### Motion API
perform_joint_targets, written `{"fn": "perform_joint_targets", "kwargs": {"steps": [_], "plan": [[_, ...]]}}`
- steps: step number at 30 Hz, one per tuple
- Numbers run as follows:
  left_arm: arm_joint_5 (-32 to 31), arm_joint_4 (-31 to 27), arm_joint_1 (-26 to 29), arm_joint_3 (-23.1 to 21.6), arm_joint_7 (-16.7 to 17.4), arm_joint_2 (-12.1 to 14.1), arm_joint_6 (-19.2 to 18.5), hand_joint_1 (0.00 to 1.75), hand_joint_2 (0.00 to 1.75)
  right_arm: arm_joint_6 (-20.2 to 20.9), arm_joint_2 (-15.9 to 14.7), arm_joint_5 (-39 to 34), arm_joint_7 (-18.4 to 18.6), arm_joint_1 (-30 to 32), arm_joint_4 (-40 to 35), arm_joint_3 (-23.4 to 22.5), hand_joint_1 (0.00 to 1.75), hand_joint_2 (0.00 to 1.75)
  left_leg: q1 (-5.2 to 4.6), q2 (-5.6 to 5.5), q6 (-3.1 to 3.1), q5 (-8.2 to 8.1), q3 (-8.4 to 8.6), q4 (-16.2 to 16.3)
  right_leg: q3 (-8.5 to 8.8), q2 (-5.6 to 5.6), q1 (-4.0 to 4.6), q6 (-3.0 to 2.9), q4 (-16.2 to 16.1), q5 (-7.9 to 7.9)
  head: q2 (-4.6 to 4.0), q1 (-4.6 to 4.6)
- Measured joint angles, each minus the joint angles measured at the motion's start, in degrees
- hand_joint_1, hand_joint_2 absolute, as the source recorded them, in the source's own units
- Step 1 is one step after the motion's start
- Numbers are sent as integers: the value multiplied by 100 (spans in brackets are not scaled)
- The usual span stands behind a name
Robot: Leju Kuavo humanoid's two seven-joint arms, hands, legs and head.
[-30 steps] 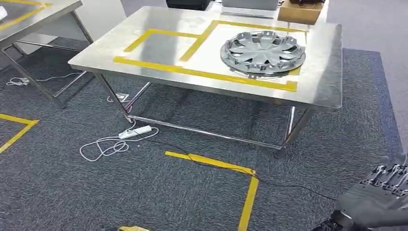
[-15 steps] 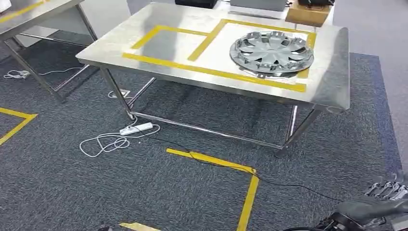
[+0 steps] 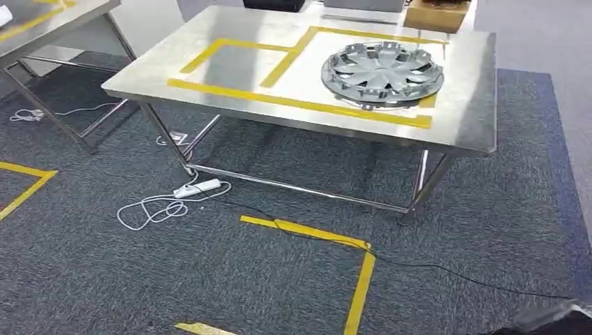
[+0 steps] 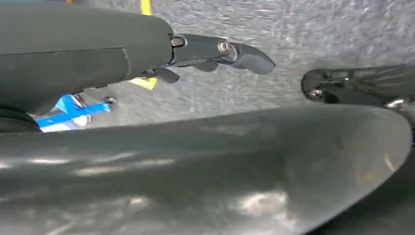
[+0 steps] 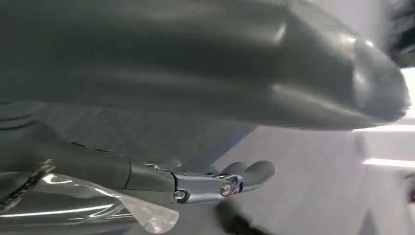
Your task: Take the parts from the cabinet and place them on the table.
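Note:
A silver hubcap (image 3: 382, 72) lies flat on the steel table (image 3: 230, 73), inside the right yellow-taped box. In the left wrist view my left hand (image 4: 147, 54) hangs over the carpet, its dark fingers (image 4: 230, 51) stretched out apart from the thick thumb (image 4: 220, 161), with nothing between them. My right hand (image 5: 161, 73) also hangs over the floor, its fingers (image 5: 220, 183) straight and apart from the thumb, gripping nothing. A dark sliver of my right arm (image 3: 551, 322) shows at the head view's bottom right corner.
A second steel table (image 3: 42, 21) stands at the far left. A white power strip (image 3: 197, 188) and loose cables lie on the dark carpet under the near table. Yellow tape corners (image 3: 359, 269) mark the floor. A cardboard box (image 3: 436, 14) sits behind the table.
The camera swayed, so the whole scene shifted slightly. My right hand sank out of the head view's lower right corner, leaving just a dark sliver. The hubcap stays on the table.

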Motion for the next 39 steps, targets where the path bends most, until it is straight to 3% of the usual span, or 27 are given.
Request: {"fn": "perform_joint_targets", "kwargs": {"steps": [1, 2, 4, 5, 6, 7, 9, 11, 12, 13, 15, 16, 17, 18, 19, 21, 23, 26, 27, 28, 30, 32, 33, 34, 36, 37, 39], "plan": [[274, -35, 37, -2, -524, -142, 168, 0, 0, 106, -4, -67, -37, -146, 554, -348, 0, 0, 4, -1, -14, -138, -192, 428, -6, 1, 1, 0, 8, 0, 0, -9], [490, -51, 39, 0, -1229, -224, 436, 0, 0, 263, 0, -103, -96, -199, 981, -691, 0, 0, 3, -1, -13, -123, -254, 556, -4, -14, 1, 4, 15, -3, 0, -11], [733, -42, -47, 9, -2326, -463, 1075, 0, 0, 829, 46, 42, -168, -193, 1717, -1257, 0, 0, 10, 1, 6, 250, -37, 83, 8, -84, 0, 12, 19, -17, 0, -4], [784, -35, -86, 20, -2491, -536, 1267, 0, 0, 1046, 55, 245, -184, -208, 2064, -1426, 0, 0, 19, 0, 23, 522, 221, -426, 13, -89, -2, 17, 20, -19, 0, -4], [835, -33, -115, 42, -2376, -578, 1422, 0, 0, 1214, 55, 493, -170, -249, 2390, -1506, 0, 0, 25, -8, 43, 729, 469, -904, 16, -77, -2, 22, 24, -20, 0, -8], [886, -24, -154, 87, -2103, -621, 1626, 0, 0, 1407, 33, 911, -67, -318, 2845, -1530, 0, 0, 13, -27, 59, 648, 568, -1125, -3, -20, 47, 58, 57, -26, 0, -11], [953, -15, -180, 170, -1791, -686, 1765, 0, 0, 1572, -81, 1528, 398, -444, 3574, -1521, 0, 0, 6, -11, 86, 629, 550, -1155, -56, 20, 31, 131, 55, 7, 0, 7], [916, -9, -172, 186, -1713, -711, 1555, 0, 0, 1543, -135, 1950, 906, -505, 4092, -1475, 0, 0, 1, -26, 171, 662, 544, -1184, -46, -1, 18, 212, 30, 17, 0, 0], [904, -11, -179, 188, -1659, -695, 1465, 0, 0, 1601, -171, 2114, 1126, -515, 4315, -1418, 0, 0, 33, -20, 229, 704, 560, -1235, -106, 3, -1, 245, 85, -60, 0, -6], [895, -11, -193, 192, -1621, -674, 1417, 0, 0, 1735, -203, 2214, 1336, -525, 4516, -1366, 0, 0, 29, -24, 254, 714, 550, -1240, -202, 5, 2, 260, 303, -243, 0, 29], [828, -11, -193, 194, -1535, -645, 1334, 0, 0, 2163, -286, 2111, 1930, -579, 4842, -1353, 0, 0, 10, -11, 273, 722, 525, -1236, -625, 6, 0, 277, 1224, -712, 0, 29], [797, -11, -191, 194, -1513, -636, 1321, 0, 0, 2371, -319, 2076, 2134, -582, 4953, -1355, 0, 0, 1, -3, 276, 723, 513, -1230, -833, 6, 1, 286, 1662, -867, 0, 42], [797, -11, -191, 194, -1483, -617, 1321, 0, 0, 2510, -367, 2102, 2221, -570, 5049, -1355, 0, 0, -10, -3, 276, 723, 509, -1229, -950, 5, 1, 286, 1895, -889, 0, 37], [797, -11, -190, 194, -1469, -601, 1323, 0, 0, 2470, -405, 2173, 2223, -567, 5121, -1353, 0, 0, -19, -3, 276, 723, 513, -1228, -912, 6, 2, 276, 1820, -768, 0, 37], [806, -11, -198, 194, -1452, -586, 1349, 0, 0, 2310, -420, 2245, 2161, -571, 5162, -1342, 0, 0, -27, -5, 276, 722, 519, -1227, -747, 4, 2, 259, 1483, -538, 0, 37], [861, -11, -213, 209, -1424, -575, 1415, 0, 0, 2077, -448, 2323, 1933, -605, 5215, -1311, 0, 0, -37, -9, 268, 716, 546, -1226, -211, 3, 9, 199, 428, -39, 0, 42], [885, -11, -226, 256, -1395, -571, 1450, 0, 0, 2051, -463, 2373, 1701, -649, 5263, -1292, 0, 0, -82, -6, 221, 692, 520, -1193, 21, 17, 30, 162, 34, -81, 0, 31], [931, -11, -226, 291, -1375, -566, 1531, 0, 0, 2009, -477, 2457, 1363, -657, 5309, -1268, 0, 0, -66, -2, 152, 724, 517, -1199, 0, 18, 42, 110, 50, -52, 0, 29], [953, -11, -231, 299, -1376, -566, 1618, 0, 0, 2013, -470, 2494, 1173, -657, 5329, -1254, 0, 0, -56, -13, 121, 663, 505, -1158, 20, 1, -6, 62, 12, -19, 0, 40], [963, -9, -231, 310, -1360, -597, 1746, 0, 0, 2081, -472, 2515, 1013, -673, 5344, -1244, 0, 0, -57, -16, 75, 522, 448, -997, 17, 2, -5, 42, 12, -16, 0, -12], [983, -9, -237, 347, -1223, -617, 1941, 0, 0, 2218, -472, 2568, 898, -706, 5378, -1228, 0, 0, -13, -14, 12, 48, 93, -160, 10, 0, -1, 17, 15, -16, 0, -35], [931, -9, -228, 391, -1059, -615, 1914, 0, 0, 2249, -472, 2651, 907, -717, 5412, -1213, 0, 0, 2, -14, -20, -198, -237, 592, 8, -3, 3, 12, 22, -19, 0, -39], [859, -9, -215, 393, -1009, -615, 1839, 0, 0, 2245, -472, 2670, 922, -722, 5425, -1209, 0, 0, 10, -14, -24, -114, -234, 592, 12, -2, 3, 12, 28, -21, 0, -35], [791, -9, -212, 391, -950, -610, 1795, 0, 0, 2236, -472, 2692, 937, -726, 5438, -1204, 0, 0, 17, -14, -20, 98, -117, 331, 13, 2, 3, 13, 35, -24, 0, -39], [736, -9, -217, 391, -901, -608, 1778, 0, 0, 2212, -472, 2721, 951, -727, 5455, -1184, 0, 0, 25, -14, 9, 631, 348, -664, 24, 12, 0, 32, 55, -39, 0, -41], [719, -9, -219, 391, -857, -608, 1830, 0, 0, 2122, -472, 2743, 948, -730, 5460, -1174, 0, 0, 24, -17, 35, 671, 524, -1036, 20, 12, 0, 51, 60, -49, 0, -35], [673, -9, -245, 391, -703, -628, 2089, 0, 0, 1830, -472, 2841, 942, -754, 5462, -1160, 0, 0, 3, -24, 74, 633, 522, -1109, -35, 15, 39, 114, 98, -48, 0, -24]]}}
